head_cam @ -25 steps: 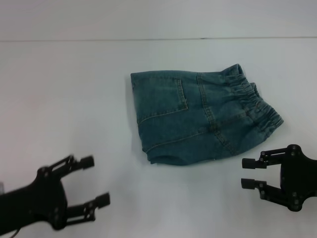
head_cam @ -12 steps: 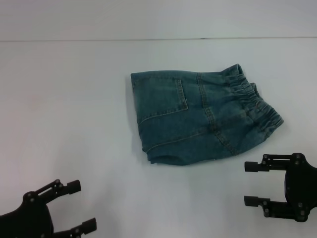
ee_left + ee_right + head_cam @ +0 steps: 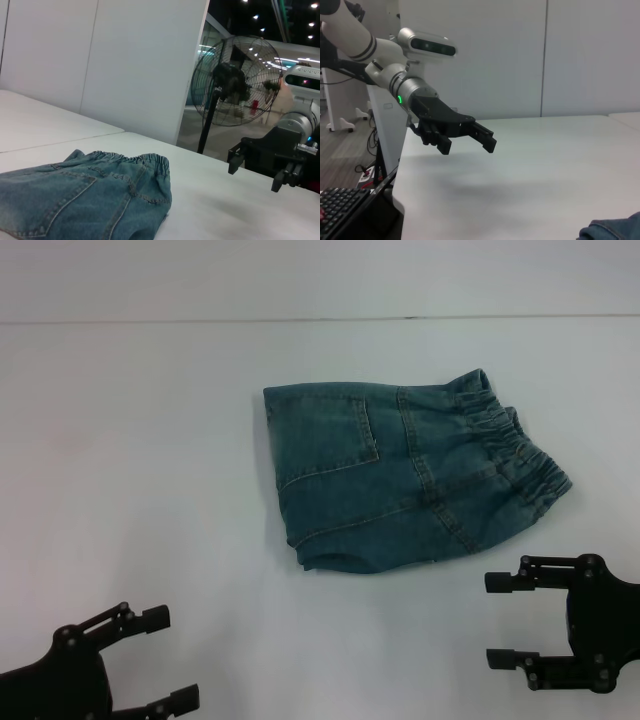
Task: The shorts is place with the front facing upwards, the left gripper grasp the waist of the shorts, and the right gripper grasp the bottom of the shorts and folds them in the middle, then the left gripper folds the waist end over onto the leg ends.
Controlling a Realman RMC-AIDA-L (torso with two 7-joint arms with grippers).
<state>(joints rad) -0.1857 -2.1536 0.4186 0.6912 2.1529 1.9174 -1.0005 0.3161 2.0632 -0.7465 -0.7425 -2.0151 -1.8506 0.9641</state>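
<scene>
The shorts (image 3: pixel 410 480) lie folded on the white table, a patch pocket facing up. Their puckered waist (image 3: pixel 515 445) is at the right end and the straight hemmed bottom (image 3: pixel 280 475) at the left end. My left gripper (image 3: pixel 175 658) hovers open at the near left, well clear of the cloth. Near the right front, my right gripper (image 3: pixel 493 620) is open just in front of the waist end, not touching it. The left wrist view shows the shorts (image 3: pixel 90 200) with the right gripper (image 3: pixel 260 167) beyond them. The right wrist view shows the left gripper (image 3: pixel 470 137) and a corner of the shorts (image 3: pixel 615 230).
The white table (image 3: pixel 150 460) has a seam line (image 3: pixel 320 319) running across its far side. Off the table stand a floor fan (image 3: pixel 235 85) on one side and a keyboard (image 3: pixel 340 210) below the table's edge on the other.
Both grippers have drawn back toward the near edge, away from the shorts. The right gripper's fingers have spread wider. The shorts have not moved.
</scene>
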